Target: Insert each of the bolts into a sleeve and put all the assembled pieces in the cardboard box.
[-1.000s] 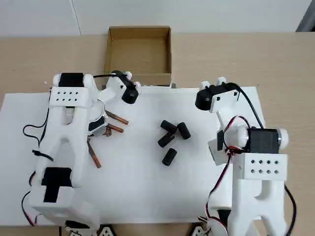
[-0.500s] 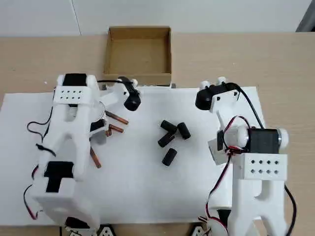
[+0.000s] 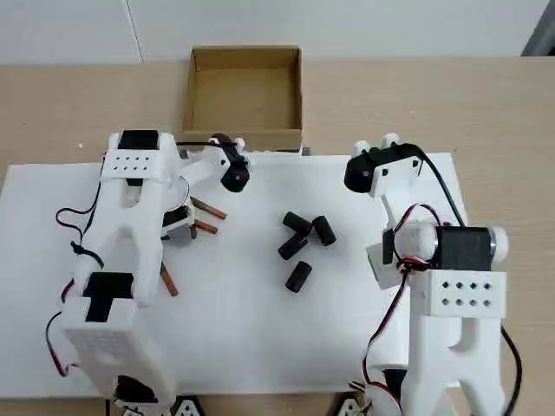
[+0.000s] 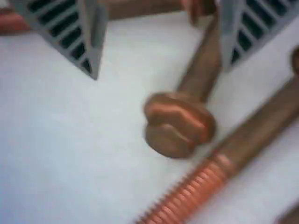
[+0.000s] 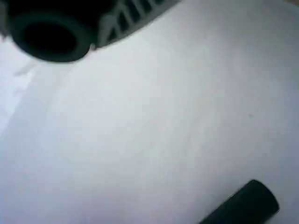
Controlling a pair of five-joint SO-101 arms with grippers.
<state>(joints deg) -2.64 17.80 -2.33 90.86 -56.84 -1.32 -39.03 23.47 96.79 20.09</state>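
Several copper bolts [image 3: 208,208] lie at the left of the white mat [image 3: 243,329]. My left gripper [image 3: 178,224] hangs low over them. In the left wrist view it [image 4: 159,65] is open, its grey fingers [image 4: 70,32] on either side of one bolt [image 4: 180,123] whose head faces the camera. A threaded bolt [image 4: 219,172] lies beside it. Several black sleeves [image 3: 299,238] sit mid-mat. My right gripper [image 3: 381,263] stays at the right, shut on a black sleeve [image 5: 46,39]; another sleeve [image 5: 247,205] lies farther off. The cardboard box [image 3: 245,130] stands at the back.
The mat covers most of the wooden table [image 3: 486,95]. One bolt [image 3: 167,280] lies apart, nearer the front beside the left arm. Cables trail from both arms. Free mat lies in front of the sleeves.
The left arm has swung a little to the right, toward the mat's middle, staying over the bolts. The right arm, bolts and sleeves have not moved.
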